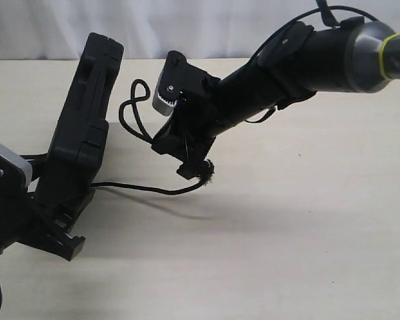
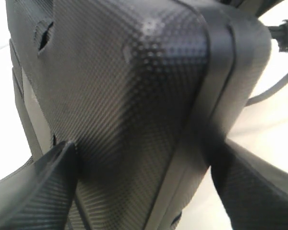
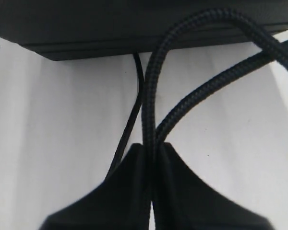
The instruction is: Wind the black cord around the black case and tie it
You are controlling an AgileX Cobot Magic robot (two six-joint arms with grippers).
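Note:
The black case (image 1: 83, 127) stands tilted on its edge at the left, and my left gripper (image 1: 59, 217) is shut on its lower end. In the left wrist view the case (image 2: 134, 96) fills the frame between the two fingers (image 2: 33, 191). The black cord (image 1: 135, 100) loops beside the case, and another stretch of it (image 1: 147, 190) runs low from the case to a frayed tip (image 1: 206, 175). My right gripper (image 1: 165, 145) sits right of the case, shut on two braided strands of the cord (image 3: 151, 120) at its fingertips (image 3: 151, 149).
The pale tabletop (image 1: 307, 220) spreads to the right and front. A white curtain (image 1: 207, 27) closes the back. The right arm (image 1: 300, 60) reaches in from the upper right with its own smooth cables on it.

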